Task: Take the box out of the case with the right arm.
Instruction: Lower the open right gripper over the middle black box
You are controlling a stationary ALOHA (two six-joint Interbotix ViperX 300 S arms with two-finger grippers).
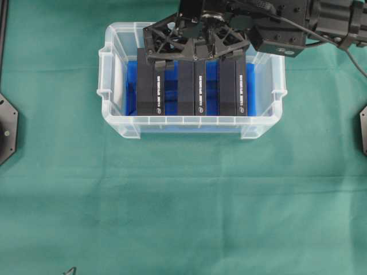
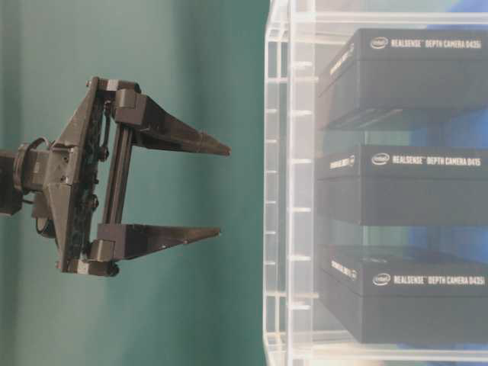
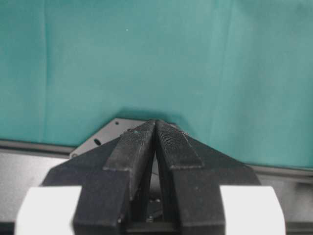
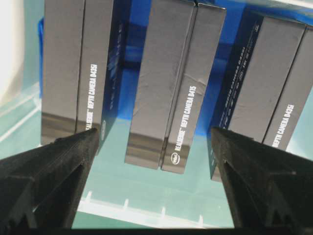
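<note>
Black boxes, three of them, stand on edge side by side in the case (image 1: 109,91), on its blue lining. My right gripper (image 1: 196,44) hangs over the far end of the row, spread as wide as it goes and holding nothing; from my wrist view the fingers (image 4: 54,161) straddle the middle box (image 4: 168,88) without touching it. To do this well I judge I should sink straight down, keep each finger in the gap beside that box, clear of its neighbours, and close only once low enough. My left gripper (image 3: 155,147) rests pressed together, empty, over the green surface (image 1: 183,200).
</note>
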